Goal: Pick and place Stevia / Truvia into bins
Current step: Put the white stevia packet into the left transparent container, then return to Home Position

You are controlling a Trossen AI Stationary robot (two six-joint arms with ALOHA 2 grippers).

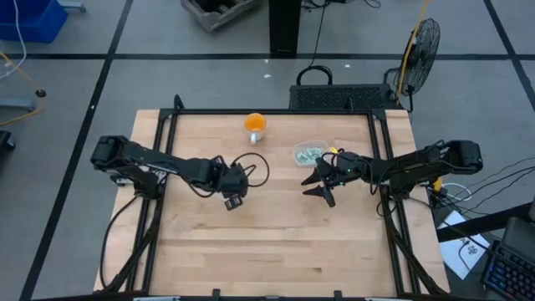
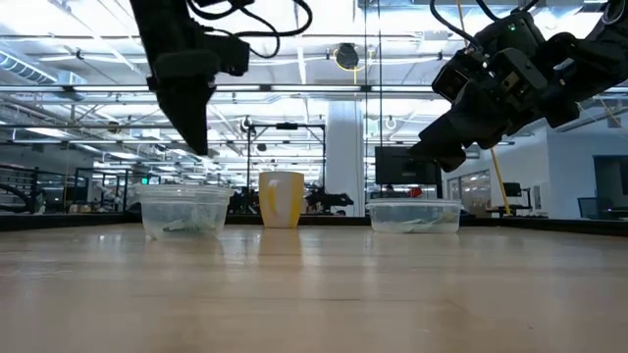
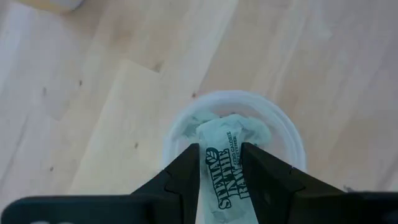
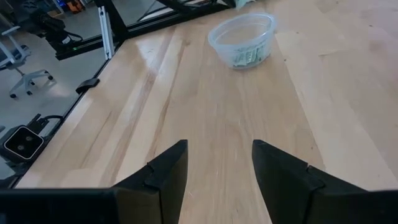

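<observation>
The left tool (image 3: 221, 163) is clenched on a Stevia sachet (image 3: 225, 168) and hangs right above the round cup (image 3: 233, 134), presumably so a release drops it among the sachets already there. The right tool (image 4: 219, 171) waits released above bare counter (image 4: 205, 106), near the second bin (image 4: 242, 38). The orange object (image 1: 255, 124) stands well clear; nothing blocks the drop.

A light wooden table (image 1: 276, 242) in a black frame fills the centre of the high view. Resting on it: a mug with an orange inside and a white handle (image 1: 255, 125) at upper centre, a rounded-rectangular clear bin (image 1: 308, 153) to its right, and a round clear cup (image 2: 183, 212).
</observation>
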